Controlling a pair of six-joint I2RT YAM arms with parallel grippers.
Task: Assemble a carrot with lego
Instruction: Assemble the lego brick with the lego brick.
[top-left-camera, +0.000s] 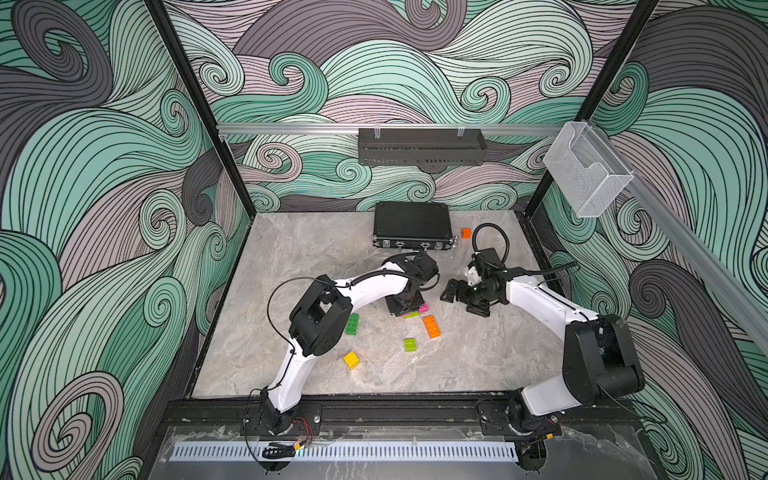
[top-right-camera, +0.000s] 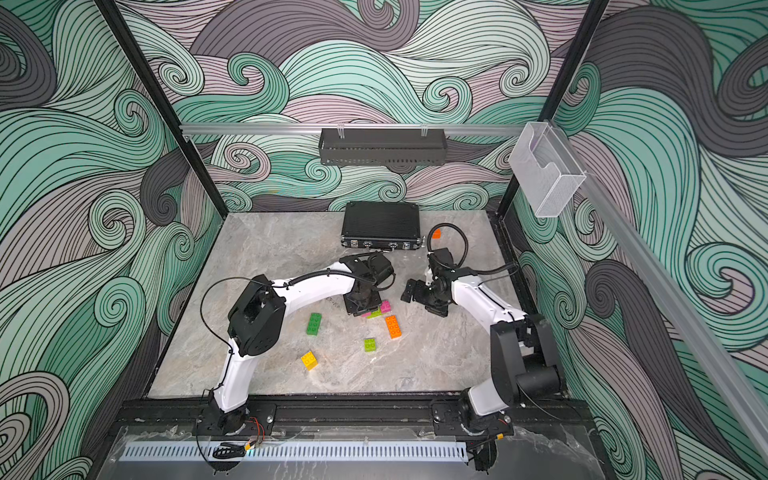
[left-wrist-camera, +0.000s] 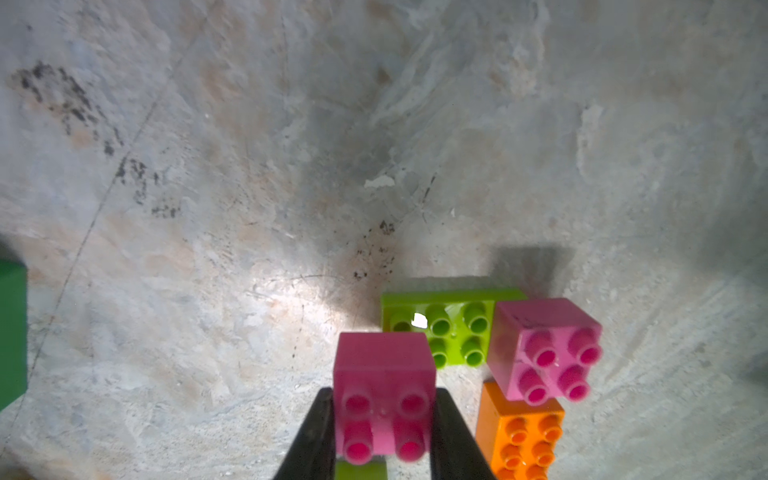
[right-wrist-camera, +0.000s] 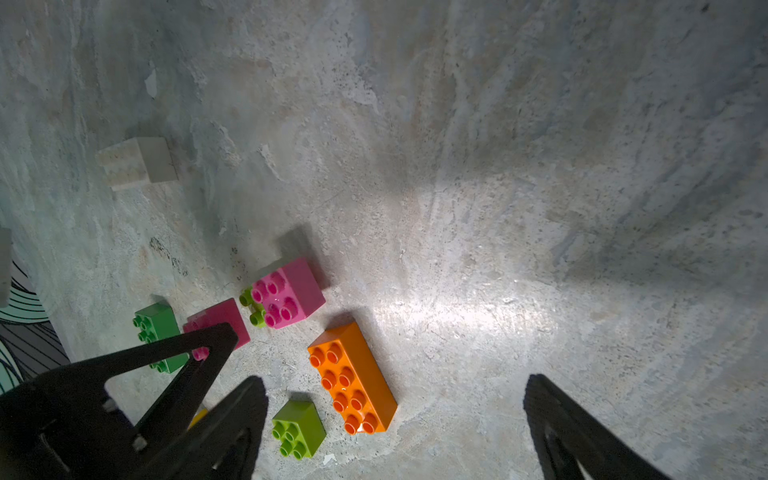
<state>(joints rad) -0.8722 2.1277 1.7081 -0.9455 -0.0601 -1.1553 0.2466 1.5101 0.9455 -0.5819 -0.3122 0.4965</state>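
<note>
My left gripper (left-wrist-camera: 384, 419) is shut on a pink lego brick (left-wrist-camera: 384, 374), studs facing the camera, low over the table; in both top views the wrist (top-left-camera: 405, 305) hides it. Beside it a second pink brick (left-wrist-camera: 544, 353) sits on one end of a long lime brick (left-wrist-camera: 440, 328). An orange brick (top-left-camera: 432, 326), a small lime brick (top-left-camera: 410, 344), a dark green brick (top-left-camera: 352, 324) and a yellow brick (top-left-camera: 351, 360) lie loose. A white brick (right-wrist-camera: 137, 164) lies farther off. My right gripper (right-wrist-camera: 395, 380) hangs open and empty next to the orange brick. No joined carrot is in view.
A flat black ribbed case (top-left-camera: 411, 226) lies at the back of the table, a small plain orange cube (top-left-camera: 466, 233) to its right. Black frame posts and patterned walls close in the sides. The two wrists are close together at mid-table.
</note>
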